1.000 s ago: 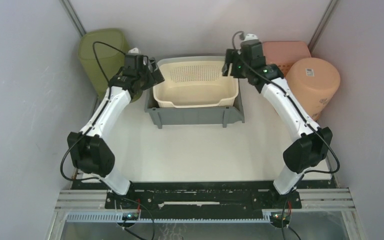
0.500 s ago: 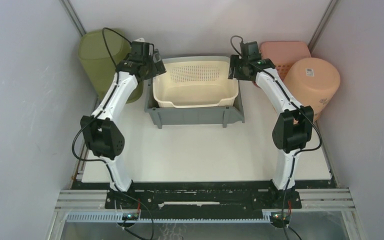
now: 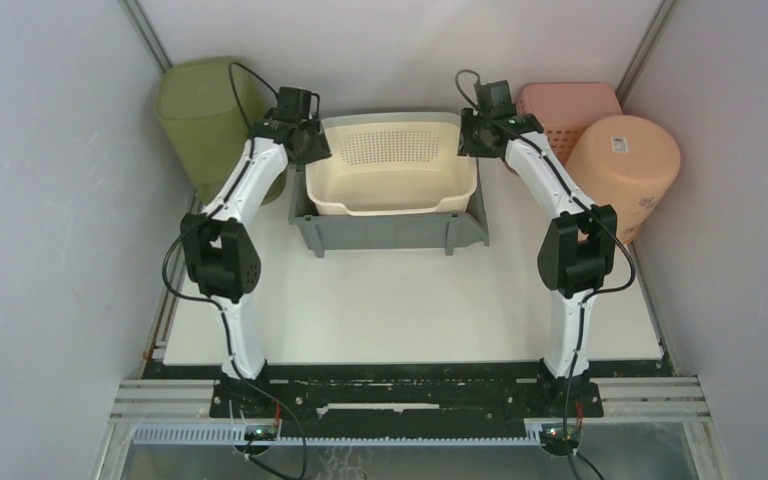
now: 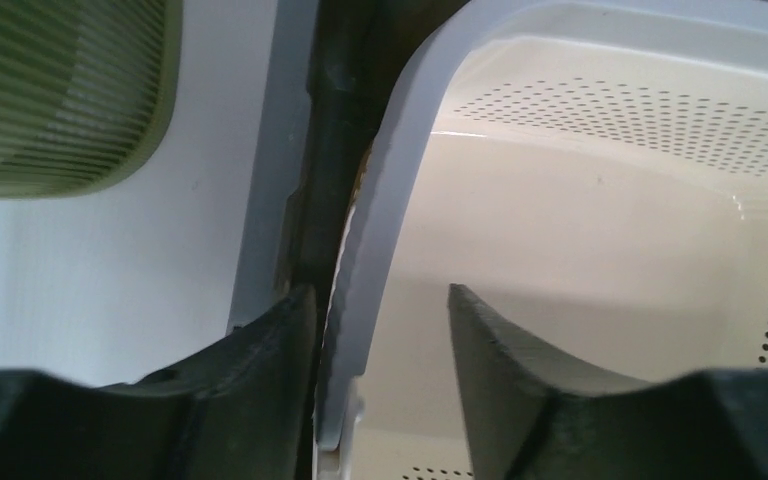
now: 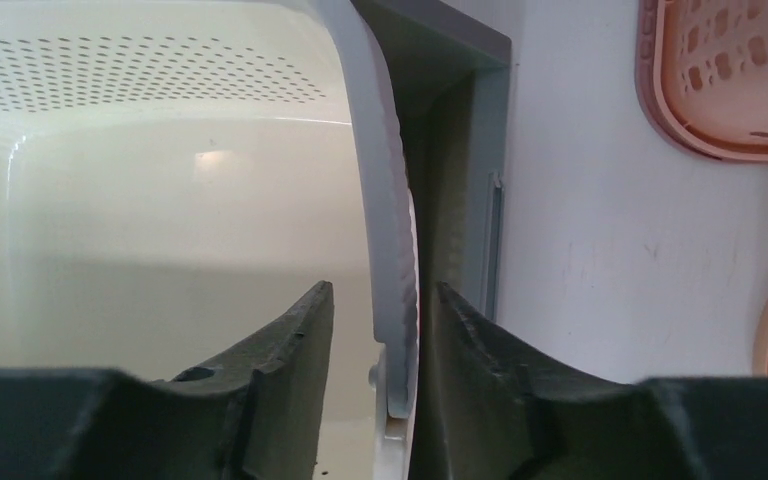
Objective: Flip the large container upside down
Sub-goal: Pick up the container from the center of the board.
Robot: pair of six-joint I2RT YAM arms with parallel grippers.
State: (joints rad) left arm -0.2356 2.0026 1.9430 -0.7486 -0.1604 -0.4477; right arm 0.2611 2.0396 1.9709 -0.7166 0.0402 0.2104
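Cream basket (image 3: 390,185), nested in grey bin (image 3: 390,233): thin perforated plastic, likely light, bendy, slick. Best hold: side rims. Left jaws, right jaws straddle them, part-open, not yet clamped.

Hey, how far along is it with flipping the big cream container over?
Done: the left gripper and right gripper each straddle a side rim of the cream container. In hand: closing to grip; gaps show beside the rims, so the jaws aren't clamped yet. To do: lift it out of the grey bin and turn it over; it sits upright, opening up.
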